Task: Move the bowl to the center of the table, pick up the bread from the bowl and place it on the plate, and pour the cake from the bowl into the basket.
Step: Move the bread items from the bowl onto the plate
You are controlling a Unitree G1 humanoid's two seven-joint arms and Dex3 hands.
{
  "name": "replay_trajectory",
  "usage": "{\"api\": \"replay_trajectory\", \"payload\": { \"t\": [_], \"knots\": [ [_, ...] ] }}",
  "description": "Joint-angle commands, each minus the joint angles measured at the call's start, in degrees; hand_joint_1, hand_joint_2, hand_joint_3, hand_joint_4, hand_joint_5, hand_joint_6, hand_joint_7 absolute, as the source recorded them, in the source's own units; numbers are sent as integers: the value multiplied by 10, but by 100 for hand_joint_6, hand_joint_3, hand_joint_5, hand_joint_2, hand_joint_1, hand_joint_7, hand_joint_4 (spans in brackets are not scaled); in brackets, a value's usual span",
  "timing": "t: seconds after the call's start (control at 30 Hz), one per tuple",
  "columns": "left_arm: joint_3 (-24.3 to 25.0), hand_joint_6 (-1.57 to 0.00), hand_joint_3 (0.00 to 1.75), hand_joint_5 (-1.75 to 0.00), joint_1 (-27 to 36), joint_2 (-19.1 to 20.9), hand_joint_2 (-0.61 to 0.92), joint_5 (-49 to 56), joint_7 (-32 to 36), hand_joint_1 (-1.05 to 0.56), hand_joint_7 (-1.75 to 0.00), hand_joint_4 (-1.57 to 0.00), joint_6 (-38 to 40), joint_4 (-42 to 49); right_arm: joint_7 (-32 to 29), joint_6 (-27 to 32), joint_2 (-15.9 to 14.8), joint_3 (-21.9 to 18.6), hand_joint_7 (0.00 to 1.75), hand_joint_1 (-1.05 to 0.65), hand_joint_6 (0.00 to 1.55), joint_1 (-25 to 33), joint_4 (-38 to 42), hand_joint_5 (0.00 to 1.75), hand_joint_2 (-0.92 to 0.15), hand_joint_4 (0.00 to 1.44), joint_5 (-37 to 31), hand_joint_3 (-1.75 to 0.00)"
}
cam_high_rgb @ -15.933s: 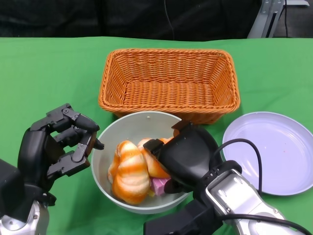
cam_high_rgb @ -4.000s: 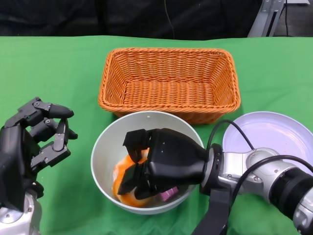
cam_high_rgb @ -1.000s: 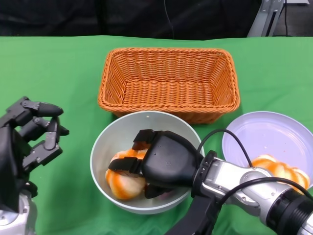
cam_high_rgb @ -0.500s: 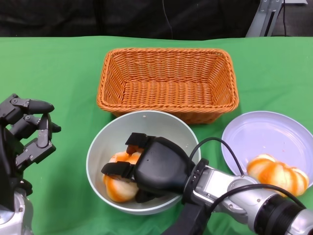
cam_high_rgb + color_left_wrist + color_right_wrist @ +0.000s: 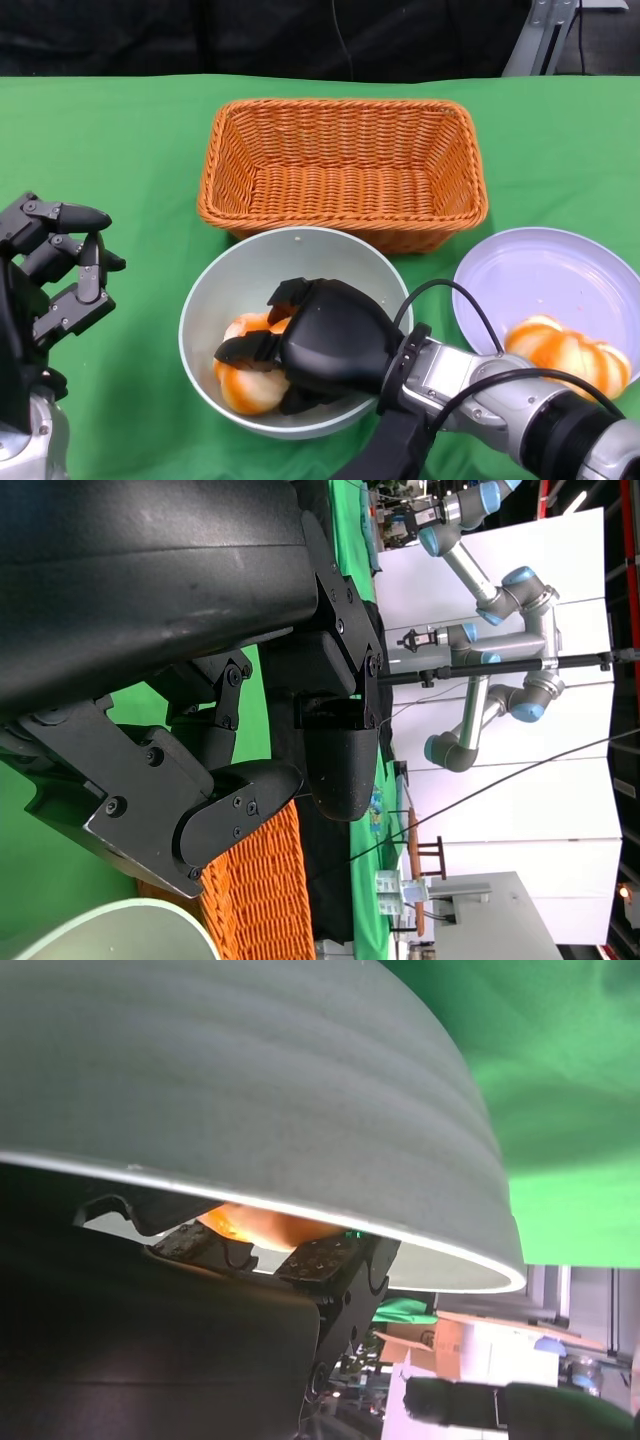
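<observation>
The grey bowl [image 5: 300, 236] stands in front of the basket, and its outer wall [image 5: 250, 1090] fills the right wrist view. My right hand [image 5: 325, 345] reaches into it, and its fingers [image 5: 330, 1258] curl around an orange striped bread [image 5: 243, 388], which shows over the rim as an orange patch [image 5: 255, 1224]. The hand hides the cake. A second bread [image 5: 568, 355] lies on the lilac plate [image 5: 545, 268] at the right. My left hand [image 5: 52, 270] hovers left of the bowl, fingers [image 5: 235, 800] closed and holding nothing.
The orange wicker basket [image 5: 343, 165] stands behind the bowl with nothing in it; its edge [image 5: 262, 895] also shows in the left wrist view. Green cloth [image 5: 110, 150] covers the table. A black cable [image 5: 450, 295] loops over my right forearm.
My right hand has stayed in the bowl and closed tighter over the bread, shifting a little toward me. The left hand has not moved in the last half second.
</observation>
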Motion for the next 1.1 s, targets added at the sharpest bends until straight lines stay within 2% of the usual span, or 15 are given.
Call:
{"api": "replay_trajectory", "payload": {
  "t": [0.03,0.1,0.2,0.33,0.43,0.57,0.73,1.0,1.1],
  "knots": [
    [2,-91,112,-142,2,6,45,-4,0,-10,-107,-84,-3,1,-9,-20,-11,7,2,-34,113,3,26,78,-87,91,1,0],
    [1,-91,111,-142,1,7,46,-2,0,-10,-106,-83,-6,6,-28,-26,-12,3,1,-34,115,-2,33,88,-87,87,3,0],
    [1,-92,111,-143,0,8,47,-4,-4,-9,-106,-83,-8,9,-49,-33,-16,-2,1,-33,115,-7,39,91,-87,84,7,0],
    [0,-91,109,-143,-1,12,46,6,2,-12,-107,-82,-8,15,-92,-52,-21,-12,1,-31,117,-16,46,126,-86,74,14,0],
    [-1,-91,108,-143,-1,14,47,7,3,-11,-107,-83,-8,16,-117,-65,-25,-21,1,-30,118,-21,43,134,-87,72,18,-1],
    [-1,-91,107,-142,-1,14,47,5,1,-11,-107,-83,-8,18,-128,-82,-28,-38,2,-30,119,-24,31,138,-90,71,28,-1],
    [-1,-90,105,-142,-1,17,47,10,6,-13,-107,-83,-2,20,-112,-94,-31,-59,2,-32,119,-21,2,137,-92,71,45,-10],
    [-2,-89,103,-142,-2,14,49,9,4,-11,-107,-82,-5,22,-92,-103,-40,-81,5,-30,122,-14,-31,140,-92,72,58,-8],
    [-1,-89,103,-143,-3,15,49,6,-1,-11,-108,-81,-10,27,-73,-109,-47,-94,6,-29,121,-8,-53,136,-92,71,72,-11]
  ]
}}
